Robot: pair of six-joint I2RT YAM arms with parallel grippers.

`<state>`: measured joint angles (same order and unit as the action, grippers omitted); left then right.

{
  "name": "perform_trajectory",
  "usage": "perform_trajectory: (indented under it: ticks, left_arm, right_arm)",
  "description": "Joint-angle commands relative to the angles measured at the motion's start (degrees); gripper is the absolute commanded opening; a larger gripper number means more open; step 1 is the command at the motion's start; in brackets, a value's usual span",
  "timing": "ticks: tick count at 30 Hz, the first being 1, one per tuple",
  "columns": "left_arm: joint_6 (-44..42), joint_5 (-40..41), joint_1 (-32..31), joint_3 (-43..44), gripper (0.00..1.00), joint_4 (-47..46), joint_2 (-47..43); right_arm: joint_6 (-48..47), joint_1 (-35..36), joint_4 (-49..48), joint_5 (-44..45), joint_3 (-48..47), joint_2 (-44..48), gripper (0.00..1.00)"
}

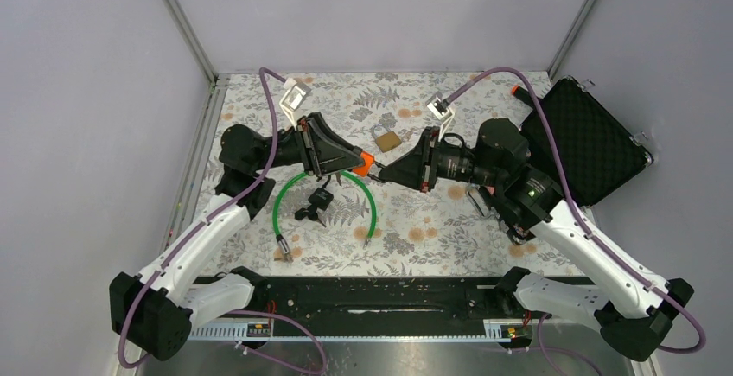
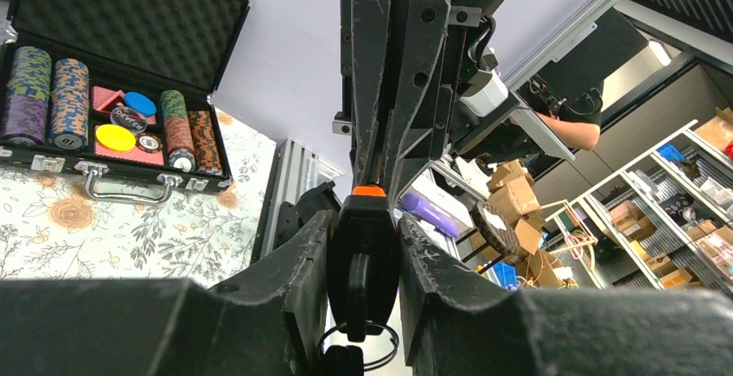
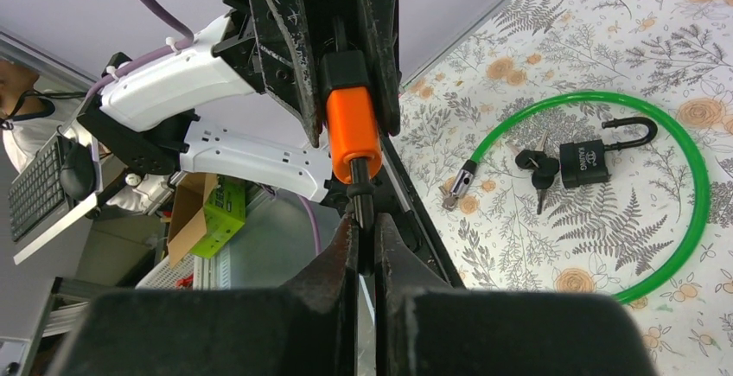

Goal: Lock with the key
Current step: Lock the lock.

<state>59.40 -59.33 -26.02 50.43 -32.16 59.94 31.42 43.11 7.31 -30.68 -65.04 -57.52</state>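
Note:
My left gripper (image 1: 353, 162) is shut on a small lock with a black body (image 2: 363, 229) and an orange end (image 3: 350, 130), held in the air over the table's middle. In the left wrist view a black key head (image 2: 358, 294) with a wire ring sticks out of the body's near end. My right gripper (image 3: 363, 225) faces the left one (image 1: 382, 173). It is shut on the lock's black shackle (image 3: 363, 188), which sticks out of the orange end.
A green cable loop (image 1: 373, 207) lies on the floral table below the grippers. Inside it lie a black padlock (image 3: 590, 162) and a bunch of keys (image 3: 534, 167). A small brown square (image 1: 388, 141) lies behind. An open chip case (image 1: 588, 138) stands at the right.

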Motion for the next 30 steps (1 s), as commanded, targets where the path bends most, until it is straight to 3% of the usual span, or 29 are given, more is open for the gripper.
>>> perform_trajectory:
  ticks: [1,9,16,20,30]
  left_arm:
    - [1.6,-0.9,-1.1,-2.0,0.0,-4.9,-0.5]
    - [5.7,1.4,-3.7,-4.3,0.0,-7.0,1.9]
    - [3.9,4.6,-6.9,-5.1,0.0,-4.8,3.3]
    - [6.6,5.8,-8.7,-7.8,0.0,-9.1,5.0]
    - [6.0,9.5,-13.7,-10.1,0.0,-10.1,7.2]
  right_arm:
    - [4.1,-0.6,-12.4,3.4,-1.3,-0.6,0.0]
    - [3.3,-0.5,-18.4,5.4,0.1,-2.9,0.0]
    - [6.8,-0.5,-24.9,10.1,2.5,-3.6,0.0]
    - [7.8,-0.5,-28.8,13.8,4.1,-2.6,0.0]
    - [11.1,-0.6,-35.7,19.2,5.7,-2.6,0.0]
